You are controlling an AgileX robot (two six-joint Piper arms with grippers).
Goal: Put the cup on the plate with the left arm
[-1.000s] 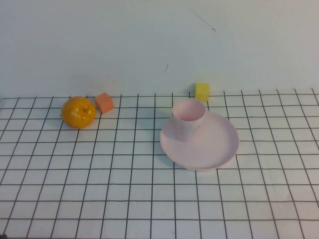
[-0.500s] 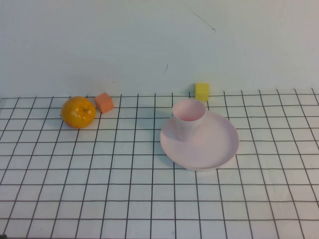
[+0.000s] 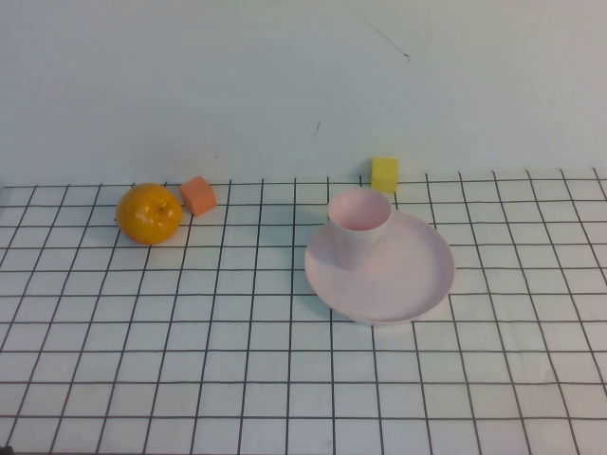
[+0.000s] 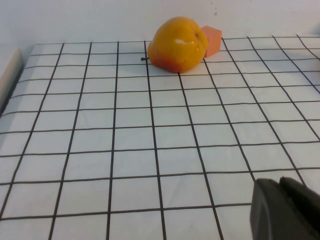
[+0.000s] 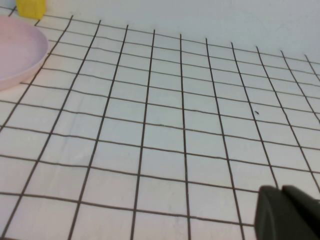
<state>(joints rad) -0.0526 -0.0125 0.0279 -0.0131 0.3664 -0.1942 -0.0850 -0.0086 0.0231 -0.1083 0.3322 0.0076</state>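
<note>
The pale pink cup (image 3: pixel 359 226) stands upright on the back left part of the pale pink plate (image 3: pixel 408 284), right of the table's middle. Neither arm shows in the high view. In the left wrist view my left gripper (image 4: pixel 280 182) is well above bare grid cloth, its dark fingers together and empty, well short of the orange fruit. In the right wrist view my right gripper (image 5: pixel 281 189) is also shut and empty over bare cloth, with the plate's rim (image 5: pixel 20 60) far off at the picture's edge.
An orange fruit (image 3: pixel 149 213) lies at the back left, with a small orange-red cube (image 3: pixel 198 195) beside it; both show in the left wrist view, fruit (image 4: pixel 177 44) and cube (image 4: pixel 211 40). A yellow cube (image 3: pixel 384 174) sits behind the plate.
</note>
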